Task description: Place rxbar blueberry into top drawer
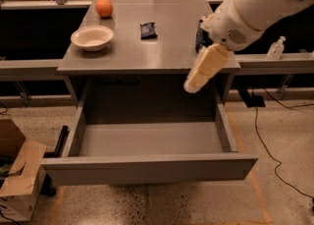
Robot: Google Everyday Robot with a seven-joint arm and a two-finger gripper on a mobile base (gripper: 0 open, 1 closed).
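The gripper (192, 85) hangs tilted, its cream tip pointing down and to the left, over the right rear corner of the open drawer (147, 168) and just in front of the table (167, 57) edge. It reads as one pale mass, so I cannot tell whether it is open or closed; nothing shows in its grasp. Above it the white wrist and arm (260, 8) slant up to the upper right corner, crossing the table's right edge and hiding most of a dark can (200, 36), of which only a sliver shows beside the wrist. The bar (148, 30) lies flat on the tabletop, near the middle and towards the back, well apart from the gripper and left of the can. Further left stands a pale bowl (91, 38), and behind it, near the back left corner, an orange (104, 7). The drawer is pulled fully out below the tabletop, its grey floor bare and its flat front panel nearest the camera. To the right, a small clear bottle (276, 48) stands on a grey rail, and a black cable (265, 143) trails across the speckled floor. At the lower left sits an open cardboard box (19, 180).
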